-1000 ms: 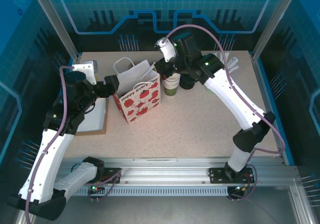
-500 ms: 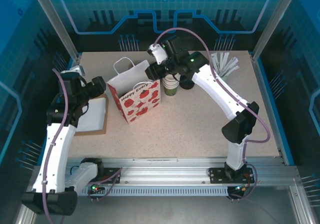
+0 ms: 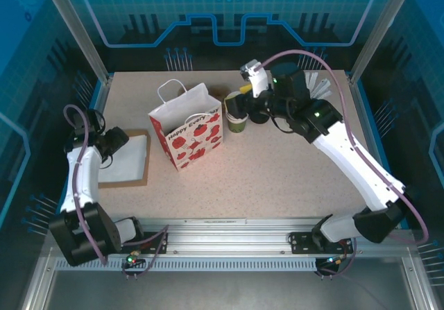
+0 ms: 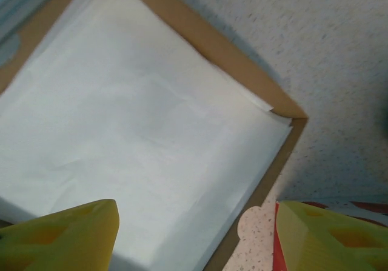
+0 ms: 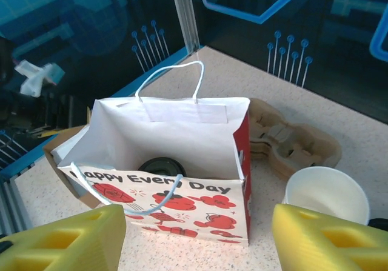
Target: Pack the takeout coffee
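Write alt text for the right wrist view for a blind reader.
An open white paper bag with red print stands on the speckled table, a round black plastic lid showing at its bottom. Brown moulded-pulp cup trays lie behind it, a lidless white-lined paper cup at right; the right gripper is open.

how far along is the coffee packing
Done: the takeout coffee sits inside the paper bag, its black lid visible at the bottom in the right wrist view. In hand: nothing; the right hand is open and empty, facing the bag, and the left hand is open above the stack of white paper. Left: apparently taking some of that paper with the left hand and putting it in the bag.
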`<state>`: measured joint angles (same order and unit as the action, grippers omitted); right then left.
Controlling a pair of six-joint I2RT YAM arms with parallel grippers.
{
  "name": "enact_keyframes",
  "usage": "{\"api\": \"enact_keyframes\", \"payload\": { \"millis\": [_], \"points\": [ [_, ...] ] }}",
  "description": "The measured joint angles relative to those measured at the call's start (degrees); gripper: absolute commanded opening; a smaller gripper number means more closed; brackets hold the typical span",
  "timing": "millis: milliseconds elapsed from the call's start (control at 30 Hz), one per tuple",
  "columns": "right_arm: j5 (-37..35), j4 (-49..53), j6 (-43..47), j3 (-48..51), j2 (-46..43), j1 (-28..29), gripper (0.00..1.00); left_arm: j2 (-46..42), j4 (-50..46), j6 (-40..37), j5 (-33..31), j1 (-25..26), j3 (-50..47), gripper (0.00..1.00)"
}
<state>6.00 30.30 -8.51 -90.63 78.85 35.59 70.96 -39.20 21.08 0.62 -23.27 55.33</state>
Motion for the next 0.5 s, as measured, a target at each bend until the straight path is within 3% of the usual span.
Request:
{"api": "enact_keyframes", "payload": {
  "millis": [133,500],
  "points": [
    [-0.94,-2.95,-0.26,4.37,-2.36,-1.77,0.69,7.06,0.04,0.02,0.55,-0.15,0.13,0.69],
    [0.74,-4.9,-0.7,4.57,-1.86,-3.48,0.7,25.05,2.47,1.11,-3.52,0.96,5.57,0.71]
  ]
}}
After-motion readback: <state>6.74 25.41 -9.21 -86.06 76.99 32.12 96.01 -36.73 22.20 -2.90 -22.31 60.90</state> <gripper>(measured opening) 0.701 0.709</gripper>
